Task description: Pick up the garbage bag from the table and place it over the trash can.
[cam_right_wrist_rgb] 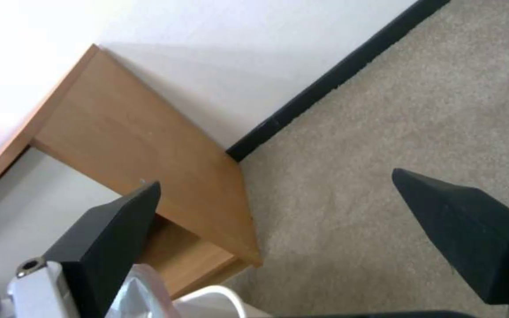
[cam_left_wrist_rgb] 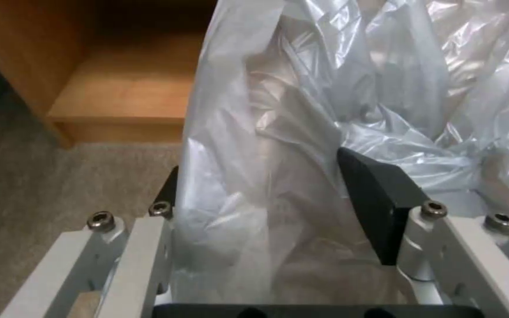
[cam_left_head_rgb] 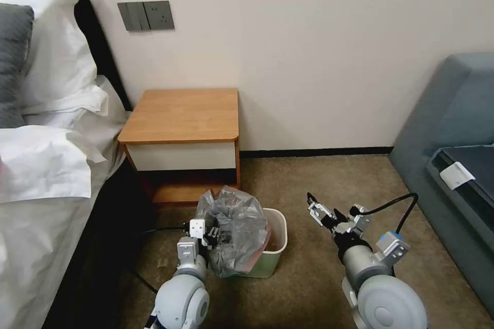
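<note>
Left gripper [cam_left_head_rgb: 212, 237], fingers set apart with the film of the garbage bag [cam_left_head_rgb: 236, 234] bunched between them, held at the near-left rim of the trash can [cam_left_head_rgb: 278, 247]; right gripper [cam_left_head_rgb: 321, 211] spread wide and empty over open carpet; table [cam_left_head_rgb: 182, 115] just behind the can
</note>
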### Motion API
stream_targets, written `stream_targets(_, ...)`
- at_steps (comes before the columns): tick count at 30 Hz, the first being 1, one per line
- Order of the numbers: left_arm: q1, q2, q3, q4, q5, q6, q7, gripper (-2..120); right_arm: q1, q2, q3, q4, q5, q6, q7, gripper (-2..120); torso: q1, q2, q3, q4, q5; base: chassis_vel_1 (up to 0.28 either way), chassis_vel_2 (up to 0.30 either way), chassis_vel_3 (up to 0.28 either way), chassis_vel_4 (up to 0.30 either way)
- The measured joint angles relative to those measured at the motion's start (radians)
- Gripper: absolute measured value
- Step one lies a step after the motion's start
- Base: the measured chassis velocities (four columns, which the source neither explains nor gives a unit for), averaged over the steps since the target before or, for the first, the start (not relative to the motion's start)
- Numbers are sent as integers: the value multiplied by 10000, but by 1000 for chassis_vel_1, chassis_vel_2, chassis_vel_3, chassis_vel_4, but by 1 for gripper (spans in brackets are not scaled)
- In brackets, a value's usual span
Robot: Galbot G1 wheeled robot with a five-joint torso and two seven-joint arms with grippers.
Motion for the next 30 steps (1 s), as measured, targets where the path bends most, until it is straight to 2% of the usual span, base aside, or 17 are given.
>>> stream_targets(5,-80,-25,11,46,-112,231,-75,48,-25,21,0,-53,-35,22,-14,100,0,1,0,0,2,0,0,0,0)
stream_targets(8,-61,-7,19,53,-92,326,-87,34,-44,35,0,-75,-58,31,-22,100,-1,1,-1,1,2,0,0,0,0)
stream_targets(9,-61,-7,19,53,-92,326,-87,34,-44,35,0,-75,-58,31,-22,100,-1,1,-1,1,2,0,0,0,0)
stream_targets(11,-20,-3,29,38,-92,336,-113,23,-43,44,2,-95,-71,37,-57,100,0,1,-1,0,0,0,0,0,0)
stream_targets(15,-1,-21,29,36,-122,280,-183,17,-29,56,3,-109,-94,51,-106,100,0,1,-1,-1,-1,0,0,0,0)
stream_targets(17,38,-51,45,100,-263,-168,-383,11,-25,53,22,-102,-142,67,-297,100,0,1,0,-3,-4,0,0,0,0)
stream_targets(18,107,-52,62,169,-326,-698,-439,10,-33,38,35,-64,-207,77,-459,100,0,1,1,-3,-6,0,0,0,0)
stream_targets(19,107,-52,62,169,-326,-698,-439,10,-33,38,35,-64,-207,77,-459,100,0,1,1,-3,-6,0,0,0,0)
stream_targets(22,427,81,-42,248,-256,-2386,-256,9,-90,-109,90,232,-410,108,-1451,100,0,0,4,-4,-10,0,0,0,0)
stream_targets(23,427,81,-42,248,-256,-2386,-256,9,-90,-109,90,232,-410,108,-1451,100,0,0,4,-4,-10,0,0,0,0)
stream_targets(24,518,121,-106,195,-170,-2697,-150,8,-102,-166,99,325,-465,104,-1841,100,1,0,4,-4,-9,0,0,0,0)
stream_targets(26,788,229,-388,-52,12,-3414,313,8,-114,-391,70,630,-636,-62,-3164,100,0,0,3,0,-7,0,0,0,0)
stream_targets(30,905,265,-609,-174,115,-3910,739,8,-156,-534,-34,815,-707,-255,-3982,100,0,0,3,-1,-6,0,0,0,0)
